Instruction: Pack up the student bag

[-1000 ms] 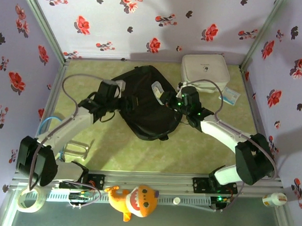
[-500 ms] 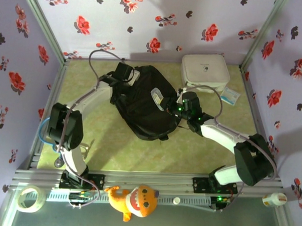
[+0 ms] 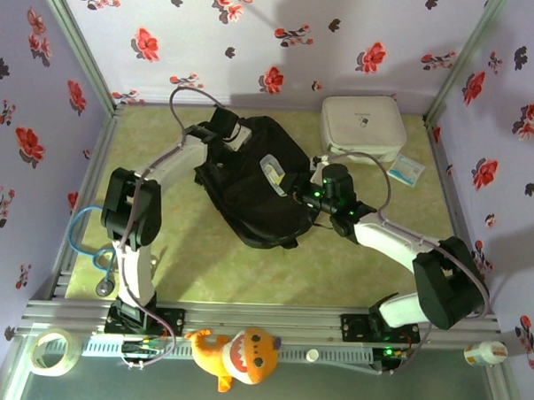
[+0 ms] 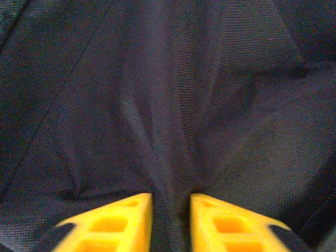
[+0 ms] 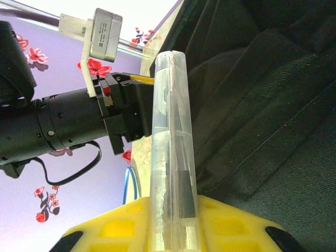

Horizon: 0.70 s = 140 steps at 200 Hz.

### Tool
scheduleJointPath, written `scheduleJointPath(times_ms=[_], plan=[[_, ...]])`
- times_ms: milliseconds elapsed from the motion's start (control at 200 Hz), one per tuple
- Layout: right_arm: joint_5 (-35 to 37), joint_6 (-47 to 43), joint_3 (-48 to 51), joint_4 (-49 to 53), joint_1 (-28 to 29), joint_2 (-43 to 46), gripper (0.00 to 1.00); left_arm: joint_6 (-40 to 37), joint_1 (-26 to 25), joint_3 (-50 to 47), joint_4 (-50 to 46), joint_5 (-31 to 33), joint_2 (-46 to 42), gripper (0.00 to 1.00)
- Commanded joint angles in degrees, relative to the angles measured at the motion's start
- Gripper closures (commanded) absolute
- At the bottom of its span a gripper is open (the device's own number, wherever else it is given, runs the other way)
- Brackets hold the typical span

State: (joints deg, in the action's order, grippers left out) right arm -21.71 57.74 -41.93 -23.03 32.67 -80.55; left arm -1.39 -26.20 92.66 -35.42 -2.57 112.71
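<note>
Black bag (image 3: 254, 182): lies flat mid-table, its far edge close to the back wall.
Left gripper (image 4: 170, 203): clamped on a fold of fabric at the bag's far-left edge.
Right gripper (image 5: 170, 212): closed on a clear case (image 5: 170, 142), over the bag's right side.
White case (image 3: 362, 124): far-right corner, near the bag.
Table (image 3: 202, 268): open green surface nearer than the bag.

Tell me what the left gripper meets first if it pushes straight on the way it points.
The large black soft fabric backpack: the left gripper seems to pinch a fold of its cloth, with more fabric directly ahead.
</note>
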Motion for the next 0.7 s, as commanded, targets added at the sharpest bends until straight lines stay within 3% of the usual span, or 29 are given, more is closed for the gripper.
scheduleJointPath(times_ms=[0,120,695], plan=[[-1.79,1.57,1.15,-3.47,0.64,-0.20,0.80,0.48,0.22,2.10,-1.17,-1.79,0.76,0.85],[-1.97,1.94,1.50,-3.61,0.80,-0.86,0.80,0.85,0.30,2.13,-1.26,-2.67,0.03,1.00],[-3.80,4.59,-0.16,-2.51,2.04,-6.91,0.80,9.15,0.68,-5.67,6.20,-8.57,-13.91,1.00]])
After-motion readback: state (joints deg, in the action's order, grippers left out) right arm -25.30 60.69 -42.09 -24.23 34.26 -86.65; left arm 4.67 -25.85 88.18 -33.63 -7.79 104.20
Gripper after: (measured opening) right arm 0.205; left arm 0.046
